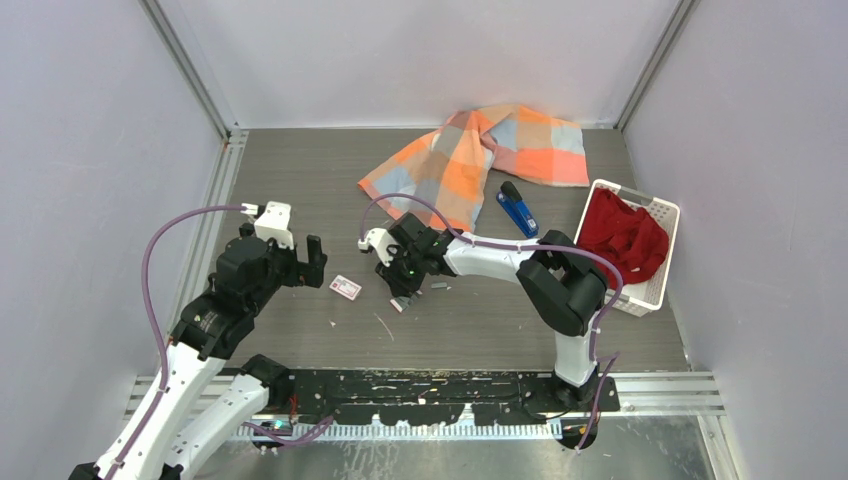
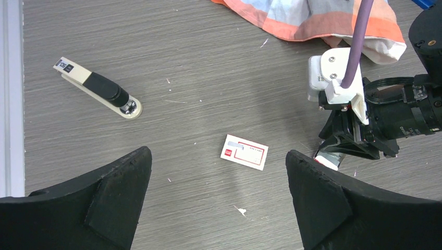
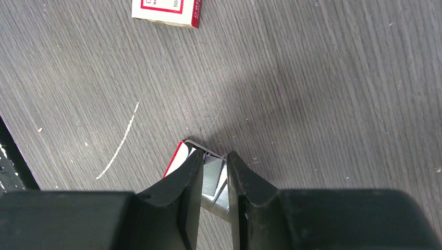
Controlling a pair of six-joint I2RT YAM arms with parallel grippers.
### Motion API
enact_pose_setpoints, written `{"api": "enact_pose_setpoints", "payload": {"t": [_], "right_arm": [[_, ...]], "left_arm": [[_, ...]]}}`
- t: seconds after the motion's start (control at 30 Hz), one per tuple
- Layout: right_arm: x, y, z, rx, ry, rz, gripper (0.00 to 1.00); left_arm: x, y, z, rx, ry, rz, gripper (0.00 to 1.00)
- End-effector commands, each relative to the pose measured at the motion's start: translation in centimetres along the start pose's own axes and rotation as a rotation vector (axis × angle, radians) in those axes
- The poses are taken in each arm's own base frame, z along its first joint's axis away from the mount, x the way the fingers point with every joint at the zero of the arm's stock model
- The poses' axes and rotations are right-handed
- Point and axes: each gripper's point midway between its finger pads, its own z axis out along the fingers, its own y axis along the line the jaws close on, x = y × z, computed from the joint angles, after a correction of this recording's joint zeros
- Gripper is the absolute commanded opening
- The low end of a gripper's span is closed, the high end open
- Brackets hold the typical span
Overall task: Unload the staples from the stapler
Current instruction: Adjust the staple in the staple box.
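The blue stapler (image 1: pixel 517 208) lies at the back of the table beside the checked cloth, far from both grippers. My right gripper (image 1: pixel 400 290) (image 3: pixel 215 156) points down into a small open red-and-white box (image 3: pixel 177 159). Its fingers have narrowed onto silver staples (image 3: pixel 211 174), which fill the slim gap between them. A short grey strip (image 1: pixel 440 287) lies on the table just right of that gripper. My left gripper (image 1: pixel 310 262) (image 2: pixel 219 172) hovers wide open with nothing between its fingers. It stands left of a flat white-and-red packet (image 1: pixel 345 287) (image 2: pixel 244 151).
An orange-and-grey checked cloth (image 1: pixel 480 160) is spread at the back. A white basket (image 1: pixel 660 212) with red fabric stands at the right. A cream-and-black hand tool (image 2: pixel 99 94) lies ahead of my left gripper. The white-and-red packet (image 3: pixel 167 11) lies just beyond my right fingers.
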Motion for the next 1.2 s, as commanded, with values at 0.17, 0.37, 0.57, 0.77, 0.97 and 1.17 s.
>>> {"api": "enact_pose_setpoints", "payload": {"t": [0.17, 0.37, 0.57, 0.77, 0.97, 1.17], "right_arm": [[-2.34, -0.12, -0.49, 0.011, -0.054, -0.034, 0.28], [-2.35, -0.03, -0.52, 0.009, -0.054, -0.034, 0.25], [-2.50, 0.04, -0.70, 0.009, -0.058, -0.034, 0.24], [-2.58, -0.01, -0.83, 0.010, -0.061, -0.033, 0.24], [-2.71, 0.06, -1.01, 0.010, -0.064, -0.035, 0.23], [-2.74, 0.07, -1.06, 0.010, -0.065, -0.035, 0.23]], "left_arm": [[-1.97, -0.21, -0.13, 0.011, -0.073, -0.024, 0.99], [-1.97, -0.25, -0.14, 0.013, -0.073, -0.025, 0.99], [-1.95, -0.21, -0.14, 0.011, -0.072, -0.026, 0.99], [-1.94, -0.20, -0.11, 0.010, -0.072, -0.024, 0.99], [-1.95, -0.20, -0.11, 0.010, -0.072, -0.025, 0.99], [-1.93, -0.20, -0.09, 0.010, -0.072, -0.023, 0.99]]}}
